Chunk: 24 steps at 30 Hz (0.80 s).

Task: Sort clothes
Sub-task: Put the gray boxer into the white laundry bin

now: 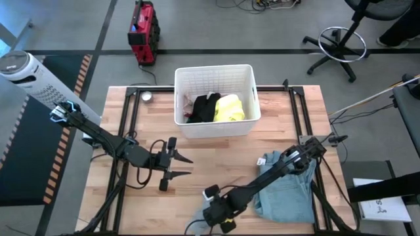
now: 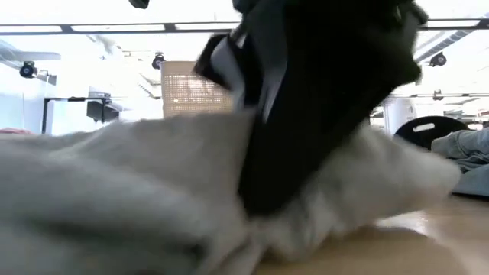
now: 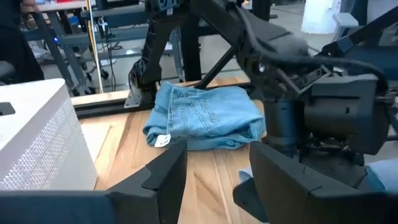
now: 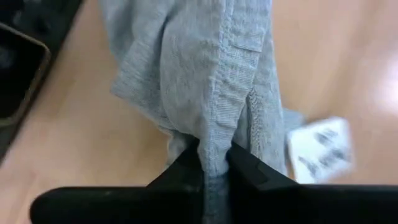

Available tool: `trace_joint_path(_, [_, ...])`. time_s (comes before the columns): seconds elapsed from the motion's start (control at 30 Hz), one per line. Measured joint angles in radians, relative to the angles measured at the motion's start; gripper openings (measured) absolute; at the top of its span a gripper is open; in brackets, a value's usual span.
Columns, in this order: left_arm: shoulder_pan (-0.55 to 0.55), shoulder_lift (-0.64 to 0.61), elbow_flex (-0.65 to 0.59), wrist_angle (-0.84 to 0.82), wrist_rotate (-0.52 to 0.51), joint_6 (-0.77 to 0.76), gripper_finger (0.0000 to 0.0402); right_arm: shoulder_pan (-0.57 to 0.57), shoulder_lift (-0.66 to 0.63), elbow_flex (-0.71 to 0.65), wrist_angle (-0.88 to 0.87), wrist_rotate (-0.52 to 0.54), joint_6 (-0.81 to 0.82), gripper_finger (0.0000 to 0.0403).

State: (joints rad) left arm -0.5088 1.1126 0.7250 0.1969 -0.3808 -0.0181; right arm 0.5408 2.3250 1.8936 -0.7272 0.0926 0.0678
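Note:
A grey garment lies at the table's near edge, filling the low view. My right gripper is shut on it; in the high view it is near the front edge. Folded light blue jeans lie on the table at the right, under my right arm. A white slatted basket at the far middle holds a black piece and a bright yellow top. My left gripper is open and empty at the table's left middle, pointing right. My right gripper pinches a bunched, ribbed fold of the grey garment between its two fingers. The fingers come from above, slanting toward the table's near edge. The cloth spreads slack from the fingers onto the table; a white tag lies beside it.
The black metal frame runs around the wooden table. A red device and a white fan stand on the floor beyond the table's far left. Bare wood lies between the basket and my left gripper.

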Motion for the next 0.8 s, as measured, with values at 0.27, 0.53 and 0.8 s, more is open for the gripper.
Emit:
trace_joint_path(0.27, [-0.005,-0.010,0.042,0.037,-0.002,0.052,0.0153,0.004,-0.025,0.205,-0.530,0.286,-0.006,0.0004])
trace_joint_path(0.53, [-0.005,-0.060,0.112,-0.119,-0.031,0.083,0.0132,-0.013,-0.206,0.158,-0.682,0.456,0.047,0.0001])
trace_joint_path(0.8, [-0.005,-0.140,0.112,-0.151,-0.080,0.166,0.0056,-0.049,-0.502,0.050,-0.568,0.611,0.031,0.0001])
